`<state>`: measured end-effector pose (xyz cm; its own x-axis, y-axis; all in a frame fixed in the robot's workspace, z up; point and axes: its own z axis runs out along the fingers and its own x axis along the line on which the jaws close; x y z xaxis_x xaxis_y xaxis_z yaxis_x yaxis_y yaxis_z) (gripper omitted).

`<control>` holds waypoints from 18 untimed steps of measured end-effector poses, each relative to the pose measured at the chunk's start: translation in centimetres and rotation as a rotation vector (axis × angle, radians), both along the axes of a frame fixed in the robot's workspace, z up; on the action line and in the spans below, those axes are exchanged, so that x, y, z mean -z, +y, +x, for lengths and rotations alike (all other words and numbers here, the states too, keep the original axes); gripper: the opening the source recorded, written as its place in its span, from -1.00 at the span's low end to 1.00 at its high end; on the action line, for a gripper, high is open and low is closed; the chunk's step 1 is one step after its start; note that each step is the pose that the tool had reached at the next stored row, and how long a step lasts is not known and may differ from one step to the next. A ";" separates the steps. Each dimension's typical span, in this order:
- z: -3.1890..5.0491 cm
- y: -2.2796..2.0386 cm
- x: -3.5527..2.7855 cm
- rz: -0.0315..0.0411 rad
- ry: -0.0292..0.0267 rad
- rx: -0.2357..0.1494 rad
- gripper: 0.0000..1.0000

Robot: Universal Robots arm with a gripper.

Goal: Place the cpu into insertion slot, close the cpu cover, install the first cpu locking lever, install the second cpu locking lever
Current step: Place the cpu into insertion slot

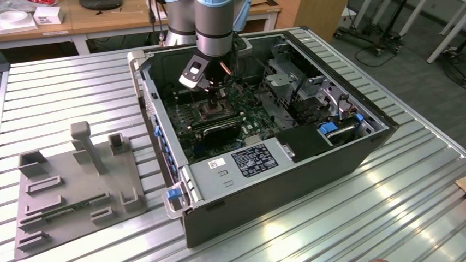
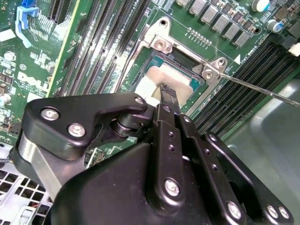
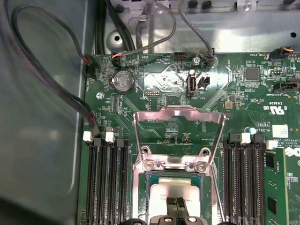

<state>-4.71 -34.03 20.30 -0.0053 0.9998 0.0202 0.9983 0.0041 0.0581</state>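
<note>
Fingers pinched together and holding nothing, the gripper [image 3: 175,191] rests its tips on the cpu [image 3: 161,183] lying in the slot [image 3: 138,187], with the cover [image 3: 178,111] raised off its far edge; light, square pressure should seat it flat.

Pale silver cpu [image 3: 161,186] lies flat in the silvery-rimmed insertion slot [image 3: 140,192]; windowed cpu cover [image 3: 178,111] is swung open.

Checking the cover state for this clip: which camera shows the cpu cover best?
The first wrist view: the cpu cover is swung open, whole frame and window visible, hinged beside the cpu. The second wrist view catches just its hinge end, past the gripper. In the exterior view it is too small to judge.
</note>
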 end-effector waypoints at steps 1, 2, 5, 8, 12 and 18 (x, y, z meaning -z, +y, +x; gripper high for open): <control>0.00 0.00 0.00 -0.0001 0.0001 0.000 -0.79; 0.00 0.00 0.00 -0.0002 0.0001 0.000 -0.79; 0.00 0.00 0.01 -0.0001 0.0001 0.000 -0.79; 0.00 0.01 0.12 0.0013 -0.0002 0.000 -0.79; -0.01 -0.02 0.38 0.0022 0.0009 0.000 -0.79; 0.00 0.00 0.46 0.0032 0.0001 0.000 -0.79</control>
<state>-4.71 -34.03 19.84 -0.0053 0.9997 0.0234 0.9983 0.0039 0.0580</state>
